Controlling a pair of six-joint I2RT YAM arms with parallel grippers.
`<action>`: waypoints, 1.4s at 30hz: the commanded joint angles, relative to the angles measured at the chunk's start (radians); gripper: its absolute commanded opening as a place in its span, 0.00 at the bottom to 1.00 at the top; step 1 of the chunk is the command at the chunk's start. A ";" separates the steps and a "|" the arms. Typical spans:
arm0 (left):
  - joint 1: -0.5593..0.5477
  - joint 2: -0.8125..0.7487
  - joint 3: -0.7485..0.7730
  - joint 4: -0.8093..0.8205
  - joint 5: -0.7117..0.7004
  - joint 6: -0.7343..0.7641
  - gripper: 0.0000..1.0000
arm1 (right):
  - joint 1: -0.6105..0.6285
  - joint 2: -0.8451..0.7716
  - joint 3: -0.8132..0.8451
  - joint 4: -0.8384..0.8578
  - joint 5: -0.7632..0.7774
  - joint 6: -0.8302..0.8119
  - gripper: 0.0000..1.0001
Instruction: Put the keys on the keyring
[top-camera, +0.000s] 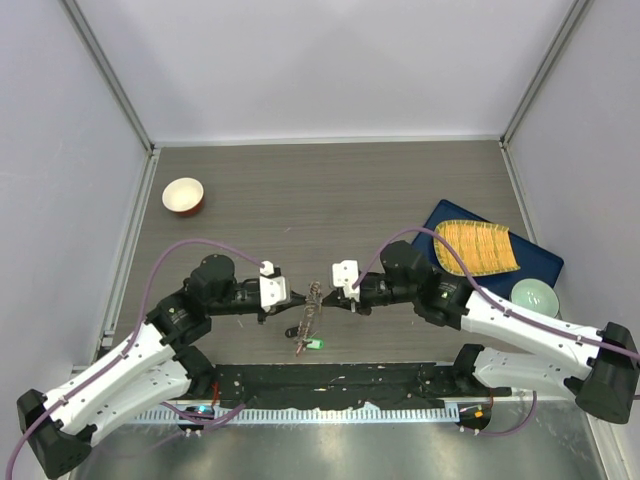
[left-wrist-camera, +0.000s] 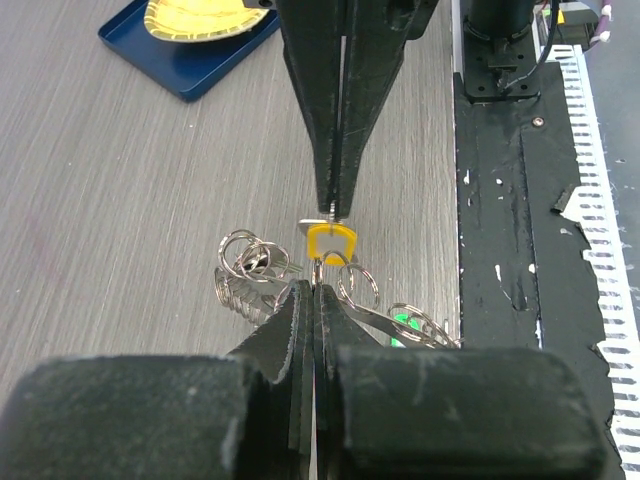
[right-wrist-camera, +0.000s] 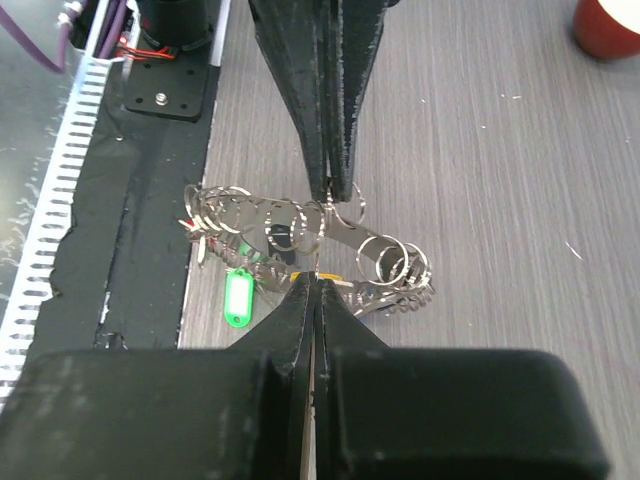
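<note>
I am working at the middle of the grey wood-grain table (top-camera: 400, 190), both arms reaching inward so my fingertips nearly meet. My left gripper (left-wrist-camera: 314, 292) is pressed together, and its tips seem to be pinching the thin wire loop just under the yellow plastic tag (left-wrist-camera: 331, 243). My right gripper (left-wrist-camera: 338, 205) is pointing in from the opposite side, also pressed together, and is nipping the silver edge at the top of that same tag.

The small silver wire rings (top-camera: 310, 320) are bunching in a tangle directly below my tips. The flat grey metal keyring (right-wrist-camera: 405, 292) with its toothed rim is running through that tangle, threaded among several round wire rings (right-wrist-camera: 385, 255). The green plastic tag (right-wrist-camera: 236, 297) at the low end appears to be hanging well above the table.

I judge that I am partway through joining the yellow-tagged key to the keyring. To do it well, I should be keeping one hand steady as an anchor and moving only the other, in small twists rather than pulls. My fingers are so close that any sideways drift risks knocking them together. I cannot tell whether the loop is already over the rim, so I should be checking that from both wrist views before letting go.
</note>
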 joint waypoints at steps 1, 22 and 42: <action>0.003 -0.002 0.023 0.043 0.043 0.025 0.00 | 0.018 0.001 0.048 0.016 0.078 -0.037 0.01; 0.003 0.026 0.033 0.040 0.038 0.009 0.00 | 0.071 0.004 0.045 0.057 0.111 -0.050 0.01; 0.003 0.029 0.033 0.050 0.040 -0.008 0.00 | 0.090 0.007 0.044 0.061 0.162 -0.051 0.01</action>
